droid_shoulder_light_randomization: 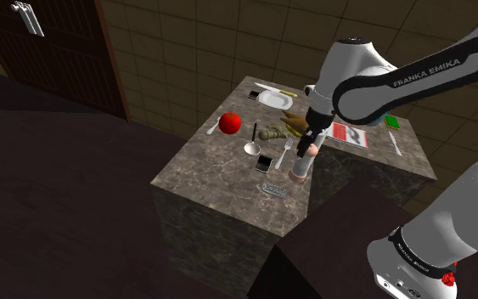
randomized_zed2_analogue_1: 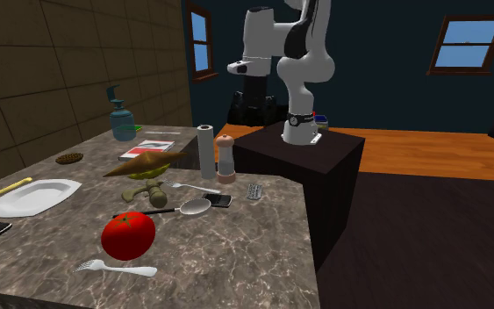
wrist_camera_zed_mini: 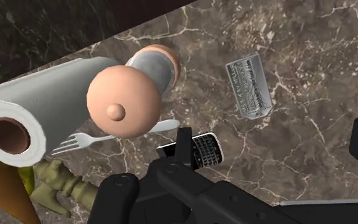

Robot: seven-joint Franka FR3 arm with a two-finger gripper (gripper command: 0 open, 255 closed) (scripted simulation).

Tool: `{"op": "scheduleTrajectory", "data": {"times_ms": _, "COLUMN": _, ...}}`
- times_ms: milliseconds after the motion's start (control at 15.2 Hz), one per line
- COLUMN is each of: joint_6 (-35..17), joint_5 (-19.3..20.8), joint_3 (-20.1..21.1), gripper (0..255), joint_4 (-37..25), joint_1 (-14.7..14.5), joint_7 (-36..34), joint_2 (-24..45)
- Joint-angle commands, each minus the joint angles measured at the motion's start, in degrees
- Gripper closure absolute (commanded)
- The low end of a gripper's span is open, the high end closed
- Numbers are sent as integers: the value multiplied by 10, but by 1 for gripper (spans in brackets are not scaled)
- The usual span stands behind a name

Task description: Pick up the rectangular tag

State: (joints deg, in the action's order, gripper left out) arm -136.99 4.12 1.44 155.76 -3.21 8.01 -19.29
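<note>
On the arm (droid_shoulder_light_randomization: 415, 81) one reads "FRANKA EMIKA". The rectangular tag (wrist_camera_zed_mini: 250, 86) is grey and carries rows of raised letters, too small to read. It lies flat on the marble table (droid_shoulder_light_randomization: 211, 195), near the edge on the stand's side, with bare stone all around it. The black phone (wrist_camera_zed_mini: 203, 151) is near it and the pepper mill (wrist_camera_zed_mini: 123, 102) a little further. The gripper (wrist_camera_zed_mini: 273, 149) hangs above the table, its fingers spread apart and clasping nothing. A teal bottle (randomized_zed2_analogue_1: 122, 118) stands by the wall; its contents I cannot tell.
</note>
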Motion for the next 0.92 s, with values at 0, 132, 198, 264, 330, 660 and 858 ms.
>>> {"op": "scheduleTrajectory", "data": {"times_ms": 0, "joint_6": -50, "joint_5": -1, "joint_3": -2, "gripper": 0, "joint_4": 14, "joint_1": -3, "joint_7": 8, "joint_2": 36}}
{"op": "scheduleTrajectory", "data": {"times_ms": 132, "joint_6": -98, "joint_5": -2, "joint_3": -2, "gripper": 0, "joint_4": 14, "joint_1": -5, "joint_7": 13, "joint_2": 85}}
{"op": "scheduleTrajectory", "data": {"times_ms": 198, "joint_6": -121, "joint_5": -2, "joint_3": -1, "gripper": 0, "joint_4": 12, "joint_1": -7, "joint_7": 16, "joint_2": 110}}
{"op": "scheduleTrajectory", "data": {"times_ms": 264, "joint_6": -144, "joint_5": -2, "joint_3": -1, "gripper": 0, "joint_4": 10, "joint_1": -8, "joint_7": 19, "joint_2": 136}}
{"op": "scheduleTrajectory", "data": {"times_ms": 330, "joint_6": -166, "joint_5": -3, "joint_3": -1, "gripper": 0, "joint_4": 6, "joint_1": -9, "joint_7": 22, "joint_2": 162}}
{"op": "scheduleTrajectory", "data": {"times_ms": 660, "joint_6": -268, "joint_5": -2, "joint_3": 5, "gripper": 0, "joint_4": -24, "joint_1": -14, "joint_7": 35, "joint_2": 296}}
{"op": "scheduleTrajectory", "data": {"times_ms": 858, "joint_6": -319, "joint_5": 2, "joint_3": 8, "gripper": 0, "joint_4": -52, "joint_1": -16, "joint_7": 41, "joint_2": 377}}
